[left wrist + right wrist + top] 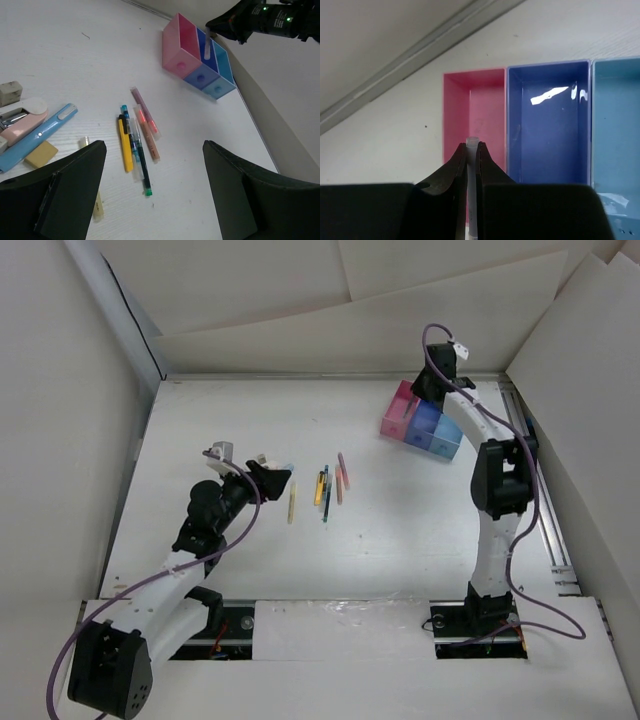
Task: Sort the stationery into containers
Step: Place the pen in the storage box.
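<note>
The containers (421,423) are a pink, dark blue and cyan tray at the back right. My right gripper (472,150) hangs over the tray and is shut on a pale translucent pen (472,200). The pen's tip points down over the pink compartment (482,110), beside the dark blue one (550,125). Several pens lie side by side at mid-table (326,486): yellow (125,145), dark teal (142,162), orange (149,137), pink (144,111). A pale yellow pen (292,503) lies apart on their left. My left gripper (155,200) is open and empty, raised over the table just short of them.
In the left wrist view other items lie left of the pens: a light blue case (37,135), a pink and white case (20,117), a white eraser (10,92) and a tan eraser (41,154). White walls enclose the table; a rail (540,490) runs along its right edge.
</note>
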Motion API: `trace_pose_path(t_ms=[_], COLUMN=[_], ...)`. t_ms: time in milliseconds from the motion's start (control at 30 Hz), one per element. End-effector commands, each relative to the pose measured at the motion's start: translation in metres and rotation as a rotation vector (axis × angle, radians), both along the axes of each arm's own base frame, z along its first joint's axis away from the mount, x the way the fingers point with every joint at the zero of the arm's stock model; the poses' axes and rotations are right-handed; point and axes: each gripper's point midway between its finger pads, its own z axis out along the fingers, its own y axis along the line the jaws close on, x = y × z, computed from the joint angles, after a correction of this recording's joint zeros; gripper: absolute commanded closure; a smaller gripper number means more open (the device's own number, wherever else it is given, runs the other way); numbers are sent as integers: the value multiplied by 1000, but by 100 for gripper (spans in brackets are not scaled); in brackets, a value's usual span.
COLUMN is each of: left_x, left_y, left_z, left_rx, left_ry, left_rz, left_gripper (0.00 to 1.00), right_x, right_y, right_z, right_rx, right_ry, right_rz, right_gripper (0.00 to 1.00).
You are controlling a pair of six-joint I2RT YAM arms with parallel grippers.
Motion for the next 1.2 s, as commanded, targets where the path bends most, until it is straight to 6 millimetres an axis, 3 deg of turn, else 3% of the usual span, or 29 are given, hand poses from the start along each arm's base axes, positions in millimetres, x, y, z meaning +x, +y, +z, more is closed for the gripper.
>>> trace_pose_path(t_ms=[0, 233, 300, 333, 400, 633, 833, 900, 933, 1000, 1100, 1167], left_x=[6, 8, 8, 9, 9, 9, 11, 11, 10, 8, 8, 8], left_y=[3, 3, 2, 2, 2, 2, 2, 2, 2, 3, 4, 4], left_z=[40, 37, 42, 38, 38, 38, 38, 38, 41, 40, 43, 43], left_rx=[-15, -4, -7, -3, -3, -3, -3, -3, -7, -7, -10, -10], left_ry=[-120, -115, -124, -114, -114, -114, -114, -114, -124, -125, -134, -134], left_rz=[23, 22, 22, 22, 22, 22, 22, 22, 22, 22, 32, 32], left_gripper=[24, 23, 23, 23, 23, 23, 23, 23, 23, 23, 23, 23], right_x=[9, 15, 16, 16, 16, 24, 30, 30, 30, 24, 17, 1], right_y=[15, 16, 16, 16, 16, 16, 19, 19, 16, 15, 15, 24], right_z=[21, 5, -1, -1, -1, 4, -9, -9, -2, 2, 19, 44], right_rx=[22, 19, 17, 17, 17, 5, 15, 15, 9, 9, 18, 7], right_ry=[-42, -20, -11, -11, -11, -17, 1, 1, -11, -9, -36, -86], right_rz=[38, 37, 37, 37, 37, 35, 37, 37, 26, 26, 34, 49], right_gripper=[100, 100, 97, 88, 82, 83, 74, 66, 56, 52, 52, 62])
